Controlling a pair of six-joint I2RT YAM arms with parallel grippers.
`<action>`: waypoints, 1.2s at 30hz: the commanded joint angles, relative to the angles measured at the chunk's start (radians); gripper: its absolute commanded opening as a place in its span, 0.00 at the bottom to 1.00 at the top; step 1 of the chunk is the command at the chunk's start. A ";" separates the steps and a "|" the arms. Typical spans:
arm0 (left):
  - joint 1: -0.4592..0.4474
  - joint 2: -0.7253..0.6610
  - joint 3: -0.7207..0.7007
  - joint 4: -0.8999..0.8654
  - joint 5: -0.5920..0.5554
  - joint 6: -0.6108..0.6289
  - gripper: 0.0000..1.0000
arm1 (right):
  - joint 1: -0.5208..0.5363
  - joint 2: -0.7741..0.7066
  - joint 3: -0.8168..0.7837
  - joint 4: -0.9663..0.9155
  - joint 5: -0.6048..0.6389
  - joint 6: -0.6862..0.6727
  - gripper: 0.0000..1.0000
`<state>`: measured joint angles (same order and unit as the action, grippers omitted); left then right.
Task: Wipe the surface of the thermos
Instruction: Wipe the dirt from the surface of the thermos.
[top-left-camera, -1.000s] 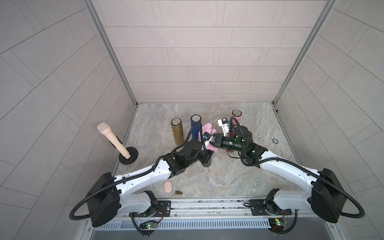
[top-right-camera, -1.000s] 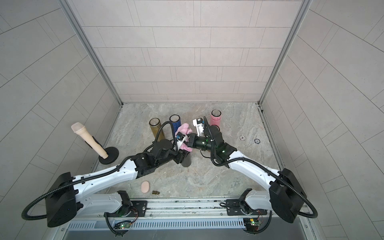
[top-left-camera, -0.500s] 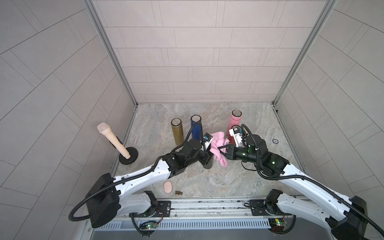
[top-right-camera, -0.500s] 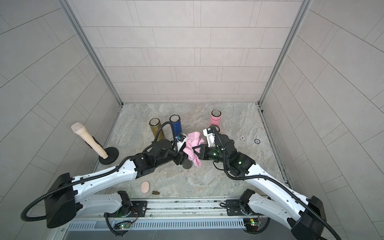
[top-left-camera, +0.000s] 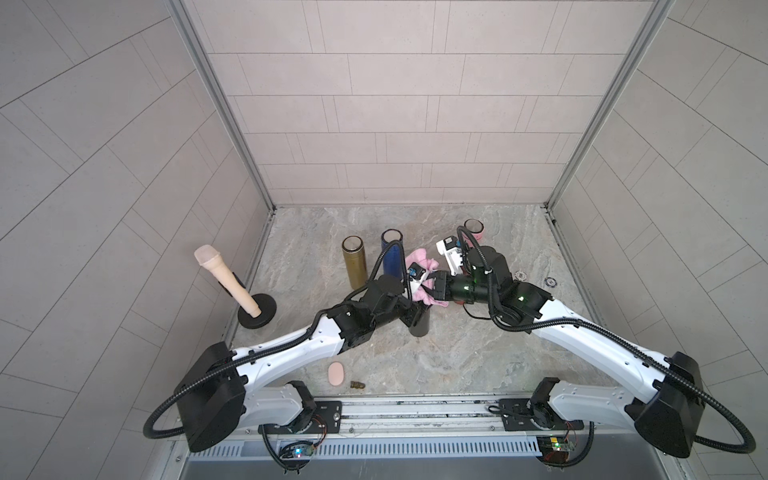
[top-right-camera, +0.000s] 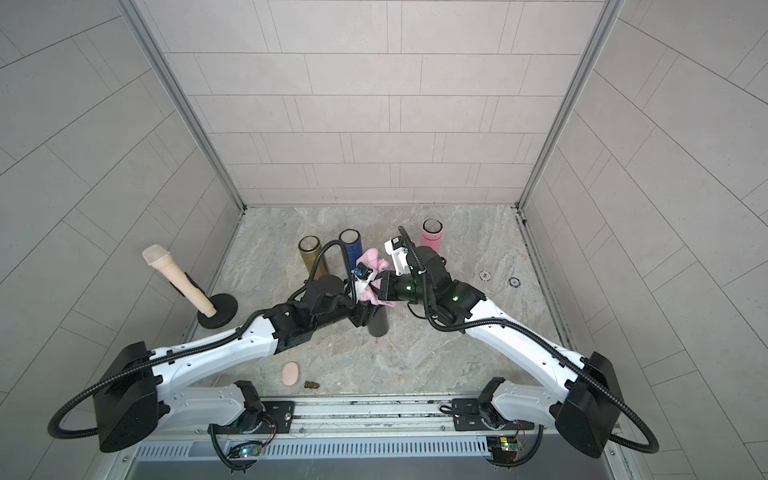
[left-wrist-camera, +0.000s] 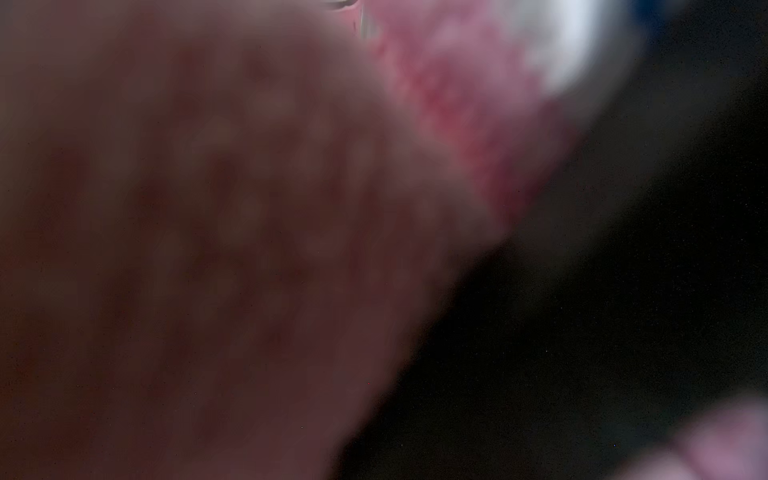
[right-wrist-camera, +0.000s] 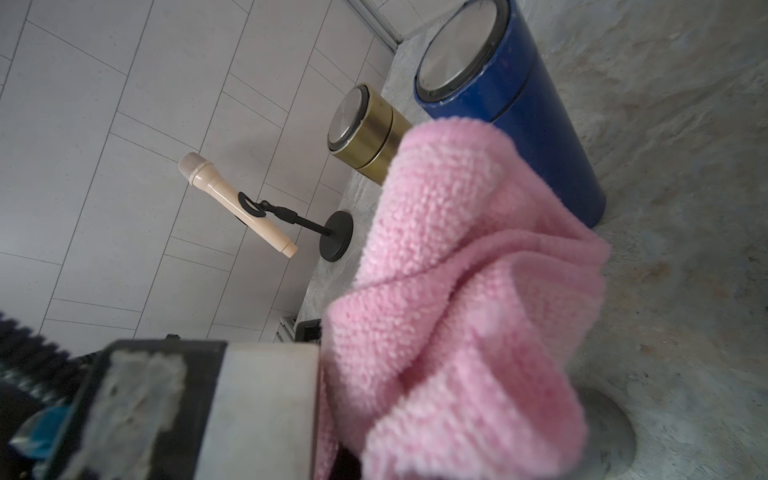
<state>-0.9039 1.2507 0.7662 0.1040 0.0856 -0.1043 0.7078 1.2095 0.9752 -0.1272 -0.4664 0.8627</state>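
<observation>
clamping the left gripper (top-left-camera: 412, 319) shut on the upper body of the black thermos (top-left-camera: 419, 328), reaching in from the left. standing that thermos upright near the middle of the marble tabletop (top-left-camera: 415, 365), nearer than the other bottles. pinching a pink cloth (top-left-camera: 419, 260) in the closed right gripper (top-left-camera: 434, 291), coming in from the right and pressing the bunched fabric onto the top of the black thermos, just beside the left arm's wrist. showing the same meeting in both top views, with the left gripper (top-right-camera: 360, 318) on the black thermos (top-right-camera: 377, 325) and the right gripper (top-right-camera: 384, 291) buried in the pink cloth (top-right-camera: 370, 259). filling much of the right wrist view with the pink cloth (right-wrist-camera: 457, 311), hanging in thick folds. smearing the left wrist view into pinkish-brown and dark patches, too blurred for telling more.

standing a blue thermos (top-left-camera: 392, 257) upright just beyond the cloth, and a gold thermos (top-left-camera: 354, 266) just left of it. standing a pink thermos (top-right-camera: 431, 235) farther off to the right, apart from those two. leaning a beige microphone (top-left-camera: 226, 282) in a black stand (top-left-camera: 257, 318) at the left edge of the tabletop. lying close to the near edge, a pale pink oval piece (top-left-camera: 336, 373) with a small brown piece (top-left-camera: 357, 385) just right of it. resting two small round discs (top-left-camera: 520, 274) on the right side, well apart from the bottles.
</observation>
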 joint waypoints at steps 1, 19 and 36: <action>-0.021 0.019 0.031 0.025 0.079 -0.008 0.00 | 0.016 0.082 0.018 0.039 -0.049 -0.010 0.00; -0.019 -0.100 0.032 -0.096 -0.114 -0.088 0.00 | 0.053 -0.348 -0.215 -0.262 0.294 -0.112 0.00; -0.013 -0.296 0.238 -0.284 -0.212 -0.538 0.00 | 0.079 -0.743 -0.707 0.030 0.221 0.009 0.00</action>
<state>-0.9230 1.0000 0.9638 -0.2024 -0.0940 -0.4999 0.7792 0.4610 0.2989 -0.2550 -0.2157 0.8574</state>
